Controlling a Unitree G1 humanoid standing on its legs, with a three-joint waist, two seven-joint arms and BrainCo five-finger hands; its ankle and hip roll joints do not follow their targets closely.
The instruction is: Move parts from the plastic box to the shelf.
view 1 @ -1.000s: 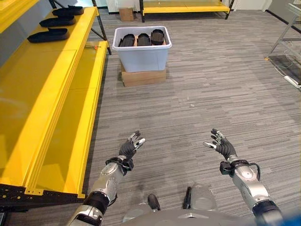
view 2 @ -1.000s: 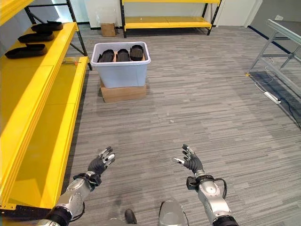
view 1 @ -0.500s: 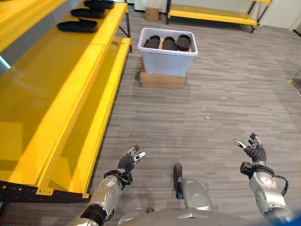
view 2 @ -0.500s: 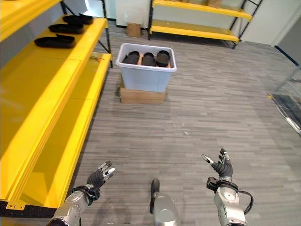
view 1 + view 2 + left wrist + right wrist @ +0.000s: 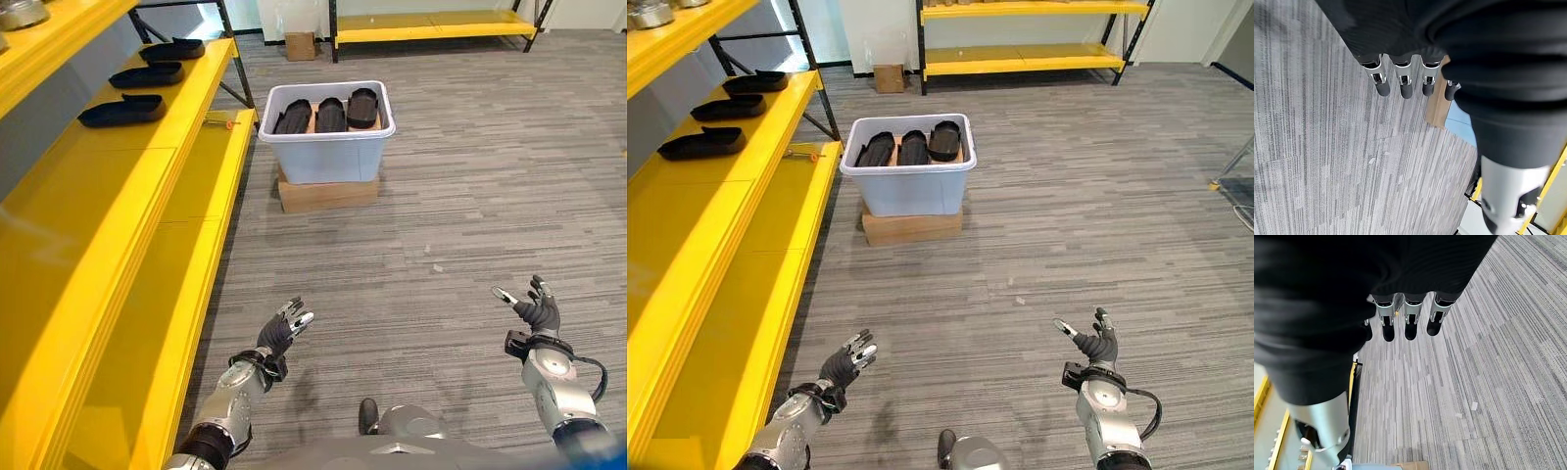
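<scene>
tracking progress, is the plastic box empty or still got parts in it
Not empty. The plastic box holds three black parts, standing side by side.

Open floor [image 5: 470, 196] ahead to the plastic box [image 5: 328, 147]; yellow shelf [image 5: 118, 225] flanks left.

Industrial storeroom or warehouse test area.
Long yellow shelf [image 5: 147, 186] racks on dark steel frames line the walls, black moulded parts [image 5: 122, 111] lie in rows, and a plastic box [image 5: 328, 142] sits on a cardboard carton [image 5: 328, 193] on grey carpet floor [image 5: 470, 196].
</scene>
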